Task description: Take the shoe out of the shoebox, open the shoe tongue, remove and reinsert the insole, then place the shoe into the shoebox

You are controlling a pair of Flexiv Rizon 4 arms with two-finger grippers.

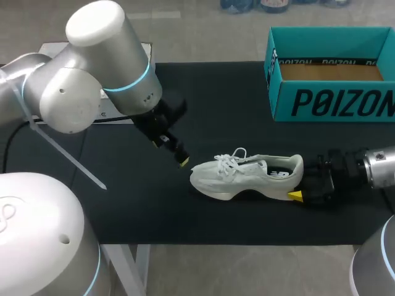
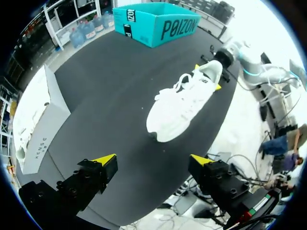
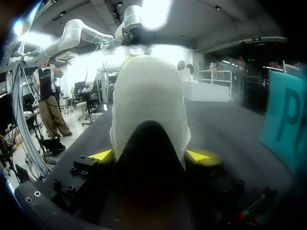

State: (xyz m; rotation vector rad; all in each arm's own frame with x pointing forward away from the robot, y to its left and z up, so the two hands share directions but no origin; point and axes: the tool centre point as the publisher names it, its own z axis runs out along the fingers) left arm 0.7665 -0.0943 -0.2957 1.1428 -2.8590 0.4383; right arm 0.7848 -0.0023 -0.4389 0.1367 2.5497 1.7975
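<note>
A white laced shoe (image 1: 247,177) lies on its sole on the black mat (image 1: 216,111), toe to the left. My right gripper (image 1: 302,183) comes in from the right and is shut on the shoe's heel; in the right wrist view the heel (image 3: 148,96) fills the gap between its two yellow tips (image 3: 151,155). My left gripper (image 1: 176,151) hangs open just left of the toe, above the mat. From the left wrist the shoe (image 2: 180,105) lies ahead of the open fingers (image 2: 152,160), with nothing between them. The teal shoebox (image 1: 333,102) stands open at the back right.
A white box (image 2: 33,124) lies at the mat's left edge, partly hidden by my left arm in the head view. The teal shoebox (image 2: 153,21) is beyond the shoe. Bare mat lies between shoe and shoebox and in front of the shoe.
</note>
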